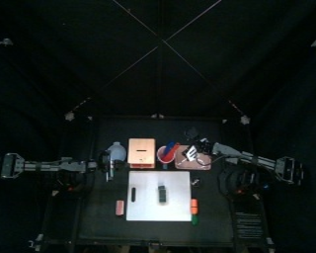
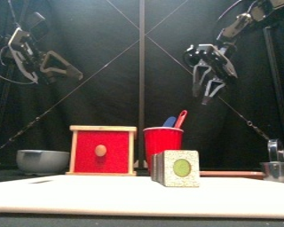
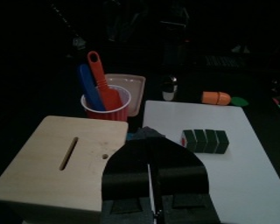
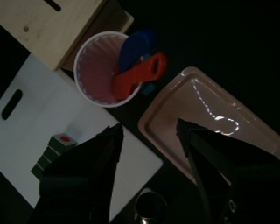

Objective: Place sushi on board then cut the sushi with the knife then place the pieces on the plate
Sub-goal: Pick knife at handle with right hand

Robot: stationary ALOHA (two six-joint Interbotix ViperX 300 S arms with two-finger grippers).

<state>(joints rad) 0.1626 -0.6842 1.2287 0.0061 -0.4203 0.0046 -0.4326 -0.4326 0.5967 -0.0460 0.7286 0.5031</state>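
The dark green sushi roll (image 1: 162, 191) lies on the white cutting board (image 1: 174, 210), and stands near and large in the front view (image 2: 177, 168). A red cup (image 2: 163, 140) holds a blue and a red knife (image 4: 139, 73). The pink plate (image 1: 197, 160) lies right of the cup. My right gripper (image 2: 212, 82) hangs open high above the cup and plate, holding nothing. My left gripper (image 3: 150, 171) is shut and empty, raised over the wooden box (image 3: 59, 159) at the left, with the sushi (image 3: 205, 140) ahead of it.
The wooden box with a red drawer front (image 2: 102, 151) stands left of the cup. A blue-grey bowl (image 2: 43, 160) sits far left, a metal cutter (image 2: 276, 169) far right. Small orange toys (image 1: 118, 207) (image 1: 194, 205) lie beside the board.
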